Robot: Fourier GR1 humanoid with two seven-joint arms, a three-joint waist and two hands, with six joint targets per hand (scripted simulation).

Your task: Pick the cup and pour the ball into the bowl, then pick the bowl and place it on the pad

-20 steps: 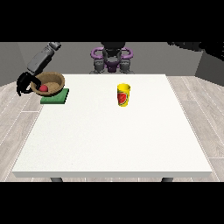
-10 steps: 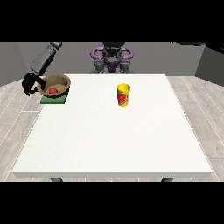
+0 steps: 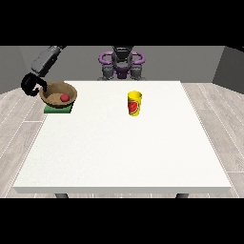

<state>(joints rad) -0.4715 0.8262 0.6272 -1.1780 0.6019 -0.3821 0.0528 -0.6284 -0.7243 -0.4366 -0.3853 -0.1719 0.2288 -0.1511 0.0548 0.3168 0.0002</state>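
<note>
Already the red ball (image 3: pixel 63 97) lies inside the wooden bowl (image 3: pixel 58 94), and the bowl sits on the green pad (image 3: pixel 59 108) near the table's far corner at the view's left, so both halves of the task look done, judging from how things lie. At the view's left the black hand (image 3: pixel 31 85) is at the bowl's outer rim, its fingers curled; whether they grip the rim or merely touch it cannot be told, and the other hand is not seen at all. Well away from those fingers, toward the table's middle, the yellow cup (image 3: pixel 134 103) stands upright with a red mark on its side and nothing in it that shows; it seems set down clear of the bowl so it would not get in the way of the carry. Just under and behind the fingers runs the edge of the white table (image 3: pixel 124 157), with the pad's outer side close to it, so any letting go is best done by drawing outward and up, over the edge, where there is free room; inward, the bowl itself blocks the way.
</note>
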